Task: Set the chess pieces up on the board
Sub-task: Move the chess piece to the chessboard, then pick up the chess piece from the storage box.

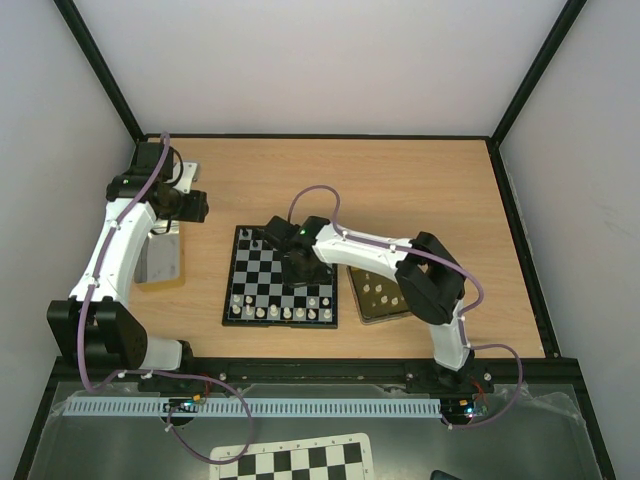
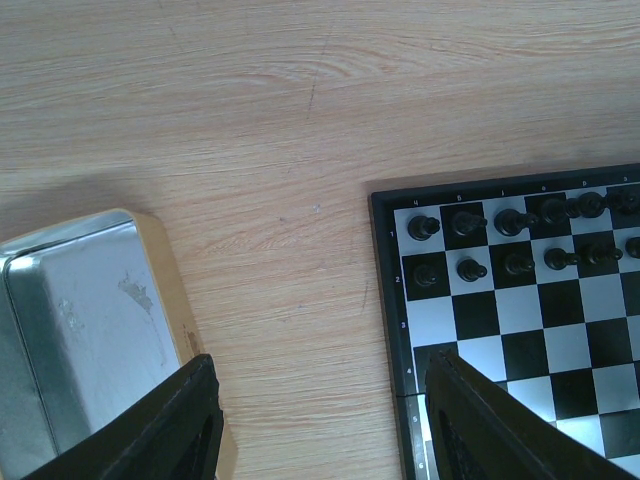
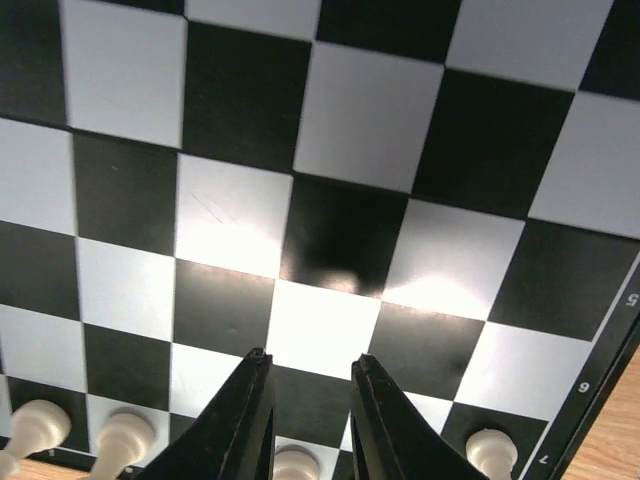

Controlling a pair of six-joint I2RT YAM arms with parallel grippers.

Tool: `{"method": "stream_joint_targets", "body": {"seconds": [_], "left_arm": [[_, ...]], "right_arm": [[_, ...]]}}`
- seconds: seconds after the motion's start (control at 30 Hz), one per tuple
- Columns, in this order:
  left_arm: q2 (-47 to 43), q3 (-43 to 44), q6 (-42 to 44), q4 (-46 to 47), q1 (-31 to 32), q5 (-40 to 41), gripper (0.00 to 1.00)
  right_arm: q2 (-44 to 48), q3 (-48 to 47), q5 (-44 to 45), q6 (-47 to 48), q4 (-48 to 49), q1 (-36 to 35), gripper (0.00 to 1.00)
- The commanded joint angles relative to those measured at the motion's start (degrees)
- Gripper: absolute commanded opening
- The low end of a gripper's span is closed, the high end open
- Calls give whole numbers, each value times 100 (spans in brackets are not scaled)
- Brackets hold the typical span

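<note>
Top external view: board [image 1: 255,275] at frame centre, glossy black and pale squares, thin black frame. Black pieces [image 2: 470,268] stand in two rows. Cream pieces [image 3: 120,440] line one edge row, next row half filled, so nearly done by my reckoning. Right gripper [image 3: 310,358] low over board, fingers narrowly parted, nothing between. Left gripper [image 2: 320,375] spread wide, empty, beside dull silvery tin [image 2: 80,320]. Gold tin [image 1: 395,305] seems to hold pale leftovers.

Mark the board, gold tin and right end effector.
board [image 1: 257,274]: top external view, bare middle square.
gold tin [image 1: 365,309]: top external view, bare near corner.
right end effector [image 3: 311,358]: right wrist view, midway between fingertips.
</note>
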State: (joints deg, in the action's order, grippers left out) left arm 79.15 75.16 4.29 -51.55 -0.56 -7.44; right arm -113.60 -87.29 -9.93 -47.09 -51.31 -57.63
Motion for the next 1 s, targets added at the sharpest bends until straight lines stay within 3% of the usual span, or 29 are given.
{"method": "stream_joint_targets", "body": {"seconds": [0.0,0.27,0.57,0.97], "left_arm": [[-86,-25,34,-38,-4,15,57],[3,7,80,-48,19,22,57],[50,-27,99,-65,152,126,57],[45,-2,99,-127,152,240,57]], "right_arm": [[-114,-393,278,101,-389,111,21],[249,-559,472,129,-699,484,28],[1589,842,474,276,-695,1535,29],[2245,2176,243,306,-191,1920,29]]}}
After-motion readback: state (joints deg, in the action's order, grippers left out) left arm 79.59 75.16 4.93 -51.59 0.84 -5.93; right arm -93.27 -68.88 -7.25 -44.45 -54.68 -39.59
